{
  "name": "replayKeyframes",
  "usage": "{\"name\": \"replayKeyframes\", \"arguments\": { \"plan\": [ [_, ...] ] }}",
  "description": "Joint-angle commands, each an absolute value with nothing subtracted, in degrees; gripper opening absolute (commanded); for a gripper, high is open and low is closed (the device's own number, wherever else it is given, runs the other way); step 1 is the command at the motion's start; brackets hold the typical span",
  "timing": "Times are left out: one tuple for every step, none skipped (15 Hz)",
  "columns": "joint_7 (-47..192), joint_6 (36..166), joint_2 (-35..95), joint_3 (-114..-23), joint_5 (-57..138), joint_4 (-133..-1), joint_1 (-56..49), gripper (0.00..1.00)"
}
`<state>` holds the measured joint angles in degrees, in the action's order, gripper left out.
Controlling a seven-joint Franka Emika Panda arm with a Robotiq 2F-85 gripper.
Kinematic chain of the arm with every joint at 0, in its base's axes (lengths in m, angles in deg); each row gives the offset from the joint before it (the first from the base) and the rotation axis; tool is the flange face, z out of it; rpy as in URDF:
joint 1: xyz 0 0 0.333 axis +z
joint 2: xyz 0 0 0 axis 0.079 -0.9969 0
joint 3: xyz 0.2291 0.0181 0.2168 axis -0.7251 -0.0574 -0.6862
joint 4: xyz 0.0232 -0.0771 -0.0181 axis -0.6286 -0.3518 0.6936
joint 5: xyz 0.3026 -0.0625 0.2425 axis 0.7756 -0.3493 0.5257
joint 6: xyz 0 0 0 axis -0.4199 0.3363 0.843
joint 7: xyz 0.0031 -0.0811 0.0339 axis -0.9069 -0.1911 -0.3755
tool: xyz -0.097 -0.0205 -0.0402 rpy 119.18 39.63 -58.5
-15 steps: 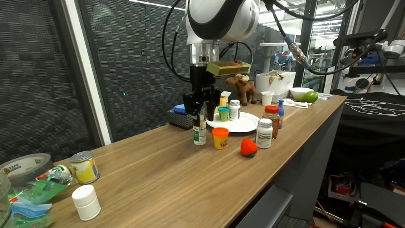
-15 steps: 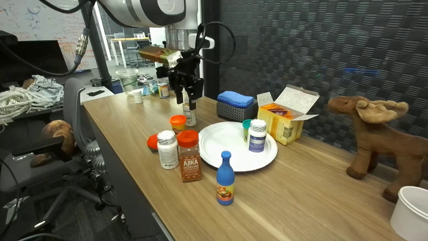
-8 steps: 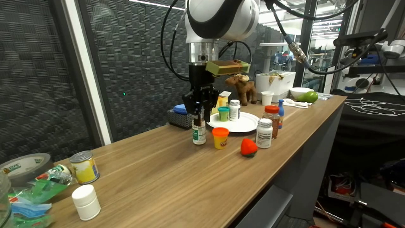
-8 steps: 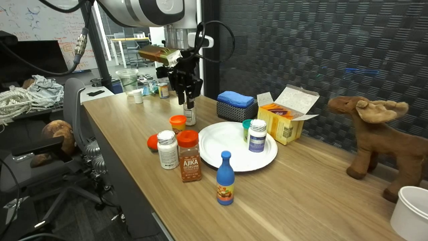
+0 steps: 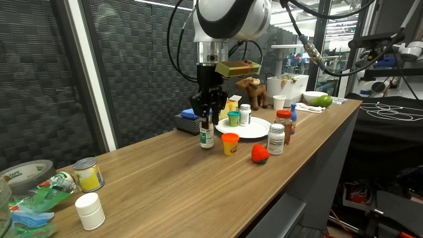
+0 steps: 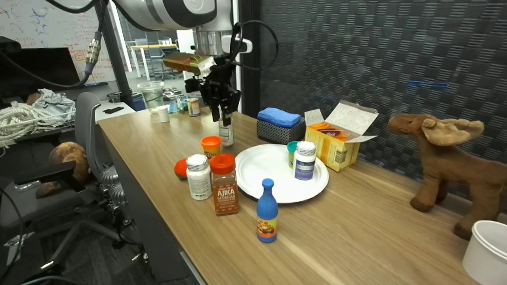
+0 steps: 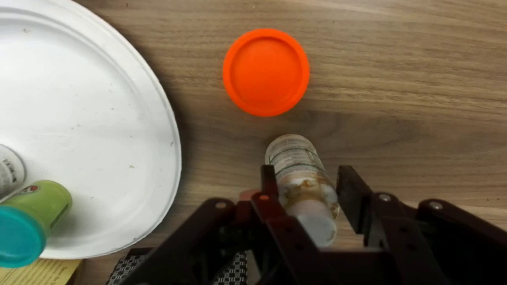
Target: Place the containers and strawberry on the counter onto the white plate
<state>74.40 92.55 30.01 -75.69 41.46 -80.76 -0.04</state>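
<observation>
Toward the near end of the worktop (image 5: 158, 195), in an exterior view, a white pot (image 5: 90, 211) stands beside wrappers (image 5: 49, 198), with a can (image 5: 88, 175) and tape (image 5: 23, 185) closer to the wall edge. Farther along, toward the free edge, the strawberry (image 5: 259, 153) sits leaf end down, just beside a supplement bottle (image 5: 276, 141). Between the strawberry and the wall edge are the orange-lidded tub (image 5: 230, 145) and the green-labelled bottle (image 5: 207, 136); the gripper (image 7: 307, 170) is clamped on the latter, which is upright. Whether its base touches the worktop cannot be told. Brown smears below its cap are plainest in the wrist view.

Just beyond lies the plate (image 7: 107, 158), bearing the green tub (image 5: 233, 119) and a pill bottle (image 6: 304, 163), whose blue label shows only in an exterior view; specks on the plate show only in the wrist view. On its wall-edge side are a yellow box (image 6: 332, 152), its orange contents plainest in an exterior view, and a dark box (image 6: 277, 132) topped by a blue cloth (image 6: 279, 117). On its free-edge side stand the blue bottle (image 6: 267, 208) and the spice jar (image 6: 225, 192), its word AJIKA legible only in an exterior view.

Farther off, a toy moose (image 5: 253, 91) and a paper cup (image 5: 279, 103) show in both exterior views; toward the far end, a bowl (image 5: 312, 96) appears only in an exterior view.
</observation>
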Motion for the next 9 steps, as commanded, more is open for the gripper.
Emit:
{"name": "replayKeyframes", "arguments": {
  "plan": [
    [74.9, 94.5, 34.4, -74.5, 39.7, -82.6, -0.2, 0.18],
    [75.0, 95.0, 35.3, -74.0, 39.2, -82.8, -0.3, 0.18],
    [75.3, 95.6, 36.0, -73.4, 38.3, -83.1, -0.6, 0.18],
    [75.8, 96.2, 36.7, -72.7, 37.0, -83.3, -0.8, 0.18],
    [76.1, 96.5, 37.3, -72.1, 36.1, -83.5, -1.2, 0.18],
    [76.4, 96.7, 37.7, -71.4, 35.4, -83.9, -1.7, 0.18],
    [76.7, 97.0, 38.1, -70.8, 34.8, -84.2, -2.2, 0.18],
    [77.0, 97.1, 38.2, -70.2, 34.6, -84.3, -2.7, 0.18],
    [77.1, 97.1, 38.3, -69.8, 34.7, -84.5, -3.1, 0.18]
  ]
}}
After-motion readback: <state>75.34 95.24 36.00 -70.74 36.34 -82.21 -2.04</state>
